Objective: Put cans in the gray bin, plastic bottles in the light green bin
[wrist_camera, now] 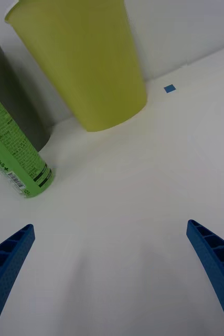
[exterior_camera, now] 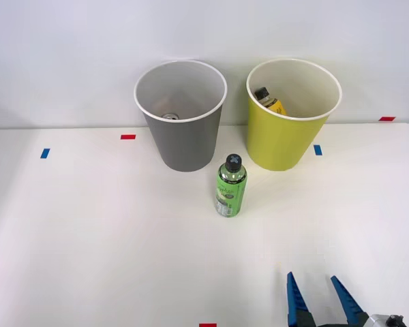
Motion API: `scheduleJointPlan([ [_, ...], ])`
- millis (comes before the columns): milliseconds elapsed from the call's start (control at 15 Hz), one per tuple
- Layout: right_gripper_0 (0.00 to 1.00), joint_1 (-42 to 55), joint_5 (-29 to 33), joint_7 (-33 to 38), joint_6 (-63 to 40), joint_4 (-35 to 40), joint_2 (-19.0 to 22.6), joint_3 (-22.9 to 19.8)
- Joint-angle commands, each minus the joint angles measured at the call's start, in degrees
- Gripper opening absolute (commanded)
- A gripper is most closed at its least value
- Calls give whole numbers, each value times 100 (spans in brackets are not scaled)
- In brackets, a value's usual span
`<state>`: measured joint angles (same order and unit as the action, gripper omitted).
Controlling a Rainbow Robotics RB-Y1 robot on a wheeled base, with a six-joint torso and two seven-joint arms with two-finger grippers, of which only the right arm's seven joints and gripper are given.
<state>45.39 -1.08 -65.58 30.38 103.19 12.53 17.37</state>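
Note:
The gray bin (exterior_camera: 184, 139) stands at the back centre, with a small metallic round thing (exterior_camera: 170, 116) on its floor. To its right stands the light green bin (exterior_camera: 286, 139), and a plastic bottle (exterior_camera: 270, 101) with a black cap and yellow label leans inside it. A green drink container (exterior_camera: 231, 185) with a black top stands upright on the table in front of the gap between the bins. My right gripper (exterior_camera: 313, 278) is open near the table's front edge, well short of the green container and to its right. The wrist view shows the green container (wrist_camera: 17, 152), gray bin (wrist_camera: 7, 94) and light green bin (wrist_camera: 85, 63) ahead of the open gripper (wrist_camera: 110, 224).
The white table (exterior_camera: 88, 225) runs back to a white wall. Small tape marks lie on it: red (exterior_camera: 127, 137), blue (exterior_camera: 45, 153), blue (exterior_camera: 317, 150), red (exterior_camera: 386, 118) and red (exterior_camera: 207, 325) at the front edge.

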Motion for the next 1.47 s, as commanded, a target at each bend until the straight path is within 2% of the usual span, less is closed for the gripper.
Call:
scheduleJointPlan([
  [67, 100, 66, -33, -60, 74, 9, 83, 38],
  [600, 100, 101, -51, -297, 1164, 0, 215, 398],
  [667, 100, 154, -77, -745, 1322, 0, 215, 398],
  [933, 100, 374, -209, -1730, 1366, 0, 162, 346],
  [1467, 100, 567, -305, -1853, 1366, 0, 110, 346],
])
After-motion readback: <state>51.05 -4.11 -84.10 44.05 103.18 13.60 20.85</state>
